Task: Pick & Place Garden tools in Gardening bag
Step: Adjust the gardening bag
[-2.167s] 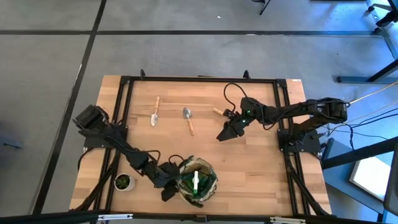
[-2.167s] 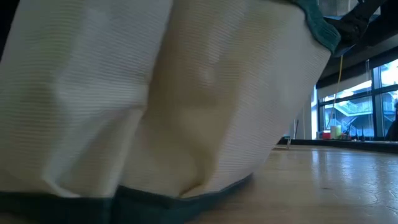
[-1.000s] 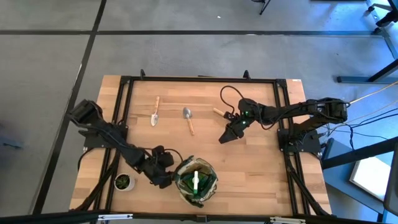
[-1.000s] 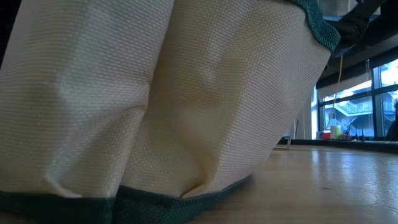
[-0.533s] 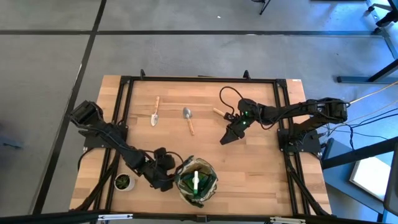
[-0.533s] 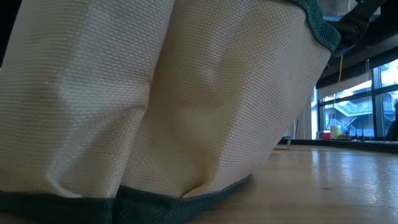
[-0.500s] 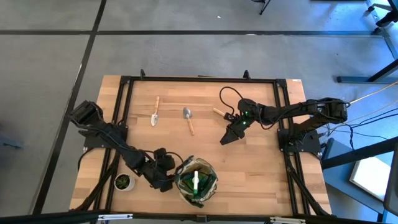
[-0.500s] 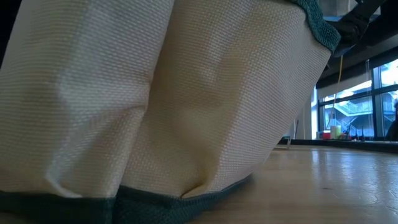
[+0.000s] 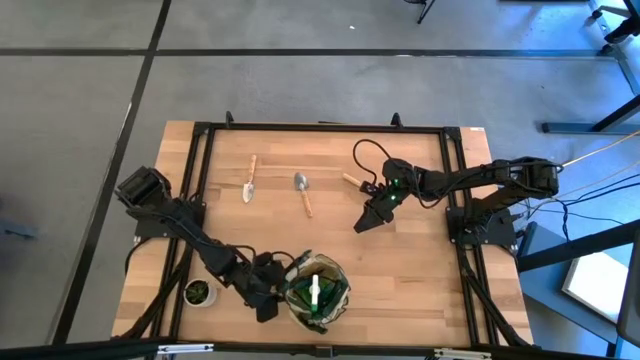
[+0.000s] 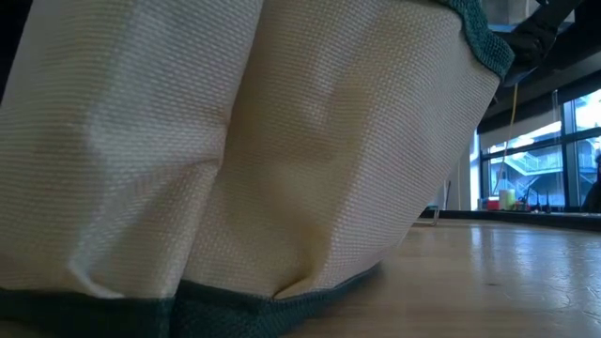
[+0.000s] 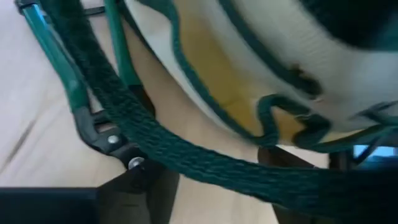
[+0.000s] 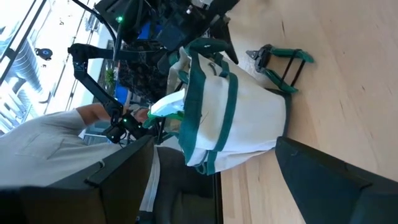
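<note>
Two trowels (image 9: 302,190) lay far bench side, handles pointing toward you; your right tool (image 9: 368,216) hovered nearest, spread wide, empty. Left tool (image 9: 268,298) sat against gardening bag (image 9: 316,291) at near edge, grip unclear.

Gardening bag (image 10: 310,141) coarse woven cloth, matt; table (image 9: 420,270) smooth pale wood.

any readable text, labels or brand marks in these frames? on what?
None readable in any view.
Gardening bag: plain fabric and green trim, no print or tag showing.
Spray bottle inside the bag: no label visible.
Two trowels on the table: no markings visible.
Room behind the table in the low and right wrist views: no signs legible.
</note>
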